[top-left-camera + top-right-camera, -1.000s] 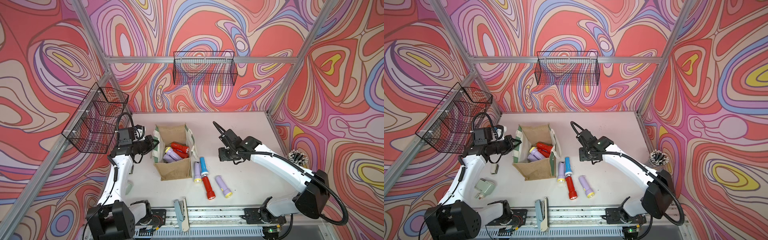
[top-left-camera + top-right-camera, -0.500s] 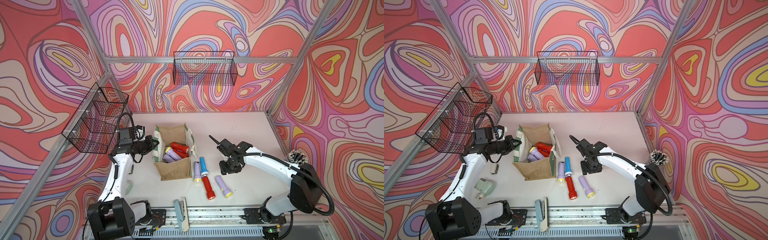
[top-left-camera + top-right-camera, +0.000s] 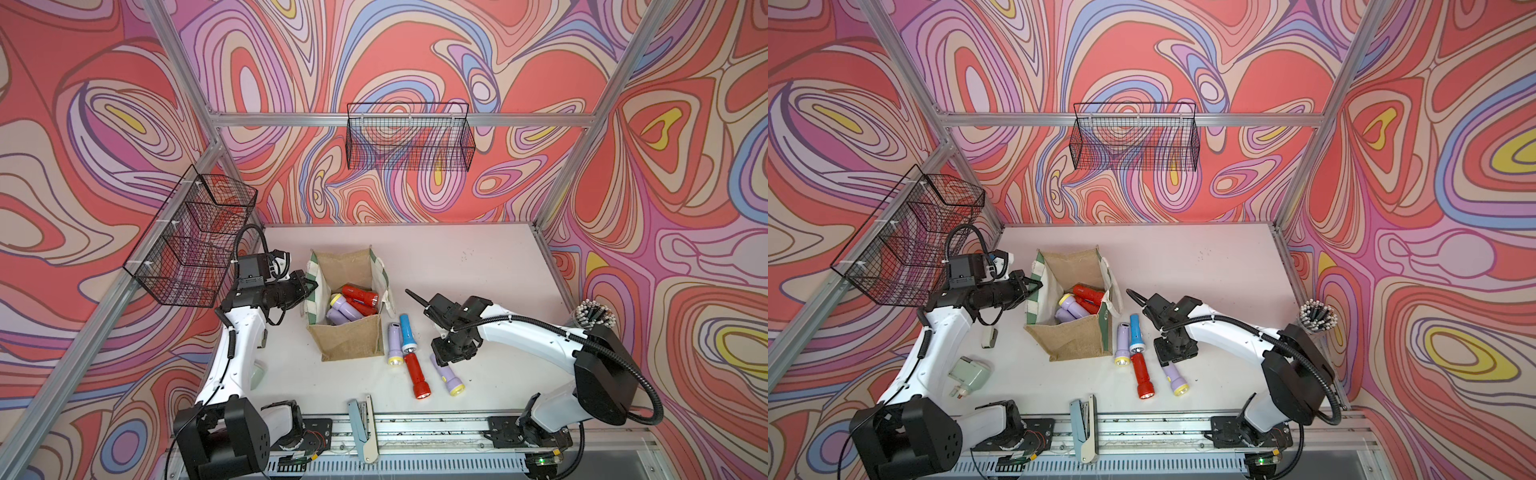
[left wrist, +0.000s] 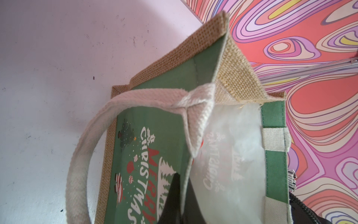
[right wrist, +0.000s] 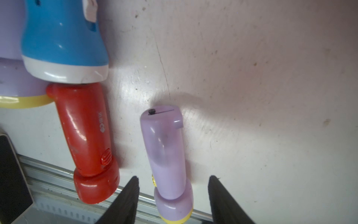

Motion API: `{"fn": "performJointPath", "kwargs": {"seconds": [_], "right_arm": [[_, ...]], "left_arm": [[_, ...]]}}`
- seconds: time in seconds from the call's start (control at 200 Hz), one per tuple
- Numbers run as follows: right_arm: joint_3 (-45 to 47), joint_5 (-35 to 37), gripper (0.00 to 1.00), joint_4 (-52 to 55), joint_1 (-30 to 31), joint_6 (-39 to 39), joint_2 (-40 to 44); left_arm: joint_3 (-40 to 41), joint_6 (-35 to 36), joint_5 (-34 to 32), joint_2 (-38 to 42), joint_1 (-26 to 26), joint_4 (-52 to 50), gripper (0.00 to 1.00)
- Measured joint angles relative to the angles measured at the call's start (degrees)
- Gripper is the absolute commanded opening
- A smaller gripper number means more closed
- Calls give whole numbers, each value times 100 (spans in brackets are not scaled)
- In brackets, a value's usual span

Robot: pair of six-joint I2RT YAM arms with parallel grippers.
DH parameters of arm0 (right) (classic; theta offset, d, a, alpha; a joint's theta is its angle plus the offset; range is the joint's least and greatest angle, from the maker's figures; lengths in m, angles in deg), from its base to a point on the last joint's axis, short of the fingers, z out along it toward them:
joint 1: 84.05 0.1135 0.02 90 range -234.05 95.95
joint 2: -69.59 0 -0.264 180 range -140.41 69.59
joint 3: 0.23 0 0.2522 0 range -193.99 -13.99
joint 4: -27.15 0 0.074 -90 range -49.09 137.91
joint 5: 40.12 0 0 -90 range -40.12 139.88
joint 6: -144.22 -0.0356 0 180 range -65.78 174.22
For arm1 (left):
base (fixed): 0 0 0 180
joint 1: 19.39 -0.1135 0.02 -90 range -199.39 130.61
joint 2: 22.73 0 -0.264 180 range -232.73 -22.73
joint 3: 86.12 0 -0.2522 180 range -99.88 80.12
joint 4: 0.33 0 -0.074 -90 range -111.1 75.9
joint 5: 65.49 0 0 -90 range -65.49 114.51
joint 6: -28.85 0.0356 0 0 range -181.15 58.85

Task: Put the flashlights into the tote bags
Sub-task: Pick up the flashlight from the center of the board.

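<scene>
While several flashlights (image 3: 353, 301), red and lilac, already lie inside the open tote bag (image 3: 347, 343), which stands upright on the table (image 3: 478, 257), four others lie outside it, on the side toward the right arm. Closest to the bag are a second lilac flashlight (image 3: 394, 343) and a blue flashlight (image 3: 407, 332), side by side. The blue one's white head touches the tail of a red flashlight (image 3: 417, 374). The lone lilac flashlight (image 5: 166, 155) lies near the red one but apart from it, its yellow-rimmed head toward the table's front edge.

The step in hand appears to be the pick-up of this lone lilac flashlight. The right hand (image 5: 173, 178) hangs over it, released, one dark finger on each side of the body near the head, with a gap visible on both sides.

The left hand (image 3: 309, 286) is clenched on the rim of the bag's green-and-white side panel. It seems to steady the bag and hold its mouth open.

The next move likely calls for the right hand to descend and close squarely across the smooth round body, then lift it clear of the red neighbour. It would then carry the flashlight over the bag's mouth before letting go.
</scene>
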Motion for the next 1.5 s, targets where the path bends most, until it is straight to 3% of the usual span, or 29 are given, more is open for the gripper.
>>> {"fn": "performJointPath", "kwargs": {"seconds": [0.666, 1.212, 1.497], "right_arm": [[389, 452, 57, -656, 188, -61, -713], [625, 688, 32, -1189, 227, -372, -603], [468, 1204, 27, -1174, 227, -402, -575]], "left_arm": [[0, -28, 0, 94, 0, 2, 0], [7, -28, -20, 192, 0, -35, 0], [17, -31, -22, 203, 0, -31, 0]]}}
